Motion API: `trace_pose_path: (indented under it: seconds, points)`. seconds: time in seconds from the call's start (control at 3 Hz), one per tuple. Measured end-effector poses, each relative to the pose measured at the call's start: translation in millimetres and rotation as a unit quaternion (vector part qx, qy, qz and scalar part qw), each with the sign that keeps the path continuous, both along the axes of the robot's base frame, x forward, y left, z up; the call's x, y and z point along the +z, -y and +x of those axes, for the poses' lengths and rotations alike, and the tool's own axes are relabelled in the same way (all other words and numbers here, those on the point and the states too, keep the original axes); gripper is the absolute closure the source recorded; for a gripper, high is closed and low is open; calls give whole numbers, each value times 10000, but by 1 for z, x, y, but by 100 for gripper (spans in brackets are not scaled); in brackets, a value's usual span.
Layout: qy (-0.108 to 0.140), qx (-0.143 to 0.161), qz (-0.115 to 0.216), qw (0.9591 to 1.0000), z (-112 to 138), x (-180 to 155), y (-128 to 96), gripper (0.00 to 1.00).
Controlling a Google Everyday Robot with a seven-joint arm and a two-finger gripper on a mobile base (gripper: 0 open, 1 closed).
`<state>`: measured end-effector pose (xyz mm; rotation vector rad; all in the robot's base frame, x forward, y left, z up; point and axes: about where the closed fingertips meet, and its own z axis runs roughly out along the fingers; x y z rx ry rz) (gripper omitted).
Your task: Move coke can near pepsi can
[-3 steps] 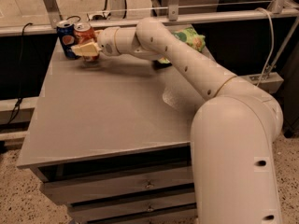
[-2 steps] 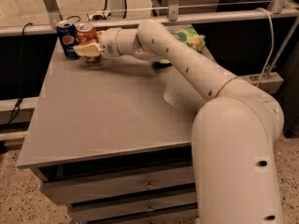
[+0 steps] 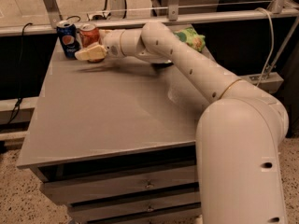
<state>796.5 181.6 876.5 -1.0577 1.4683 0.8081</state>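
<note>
We see the pale robot arm (image 3: 187, 64) reaching from the lower right across the grey table (image 3: 103, 115) to its far left corner. Drawers (image 3: 145, 185) sit under the tabletop. A green bag (image 3: 189, 37) lies at the far edge, behind the arm. In the far left corner the coke can (image 3: 88, 33) stands upright just beside the pepsi can (image 3: 67, 38), which is to its left, with a narrow gap between them. The gripper (image 3: 88, 52) is at the coke can, reaching in from the right and crossing the front of its lower half. We cannot tell whether it clamps the can or stands loose around it.
</note>
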Motion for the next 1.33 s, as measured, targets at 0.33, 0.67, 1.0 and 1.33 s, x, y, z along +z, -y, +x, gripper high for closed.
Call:
trace_pose_path:
  seconds: [0.33,0.67,1.0,1.33]
  points:
    - [22,-50,30,10000,-2,4,13,0]
    - [-4,-45,86,10000,-13,14,34,0]
    - [73,18,159,9998,-38,40,75,0]
    - [357,117,94,9993,-73,82,134,0]
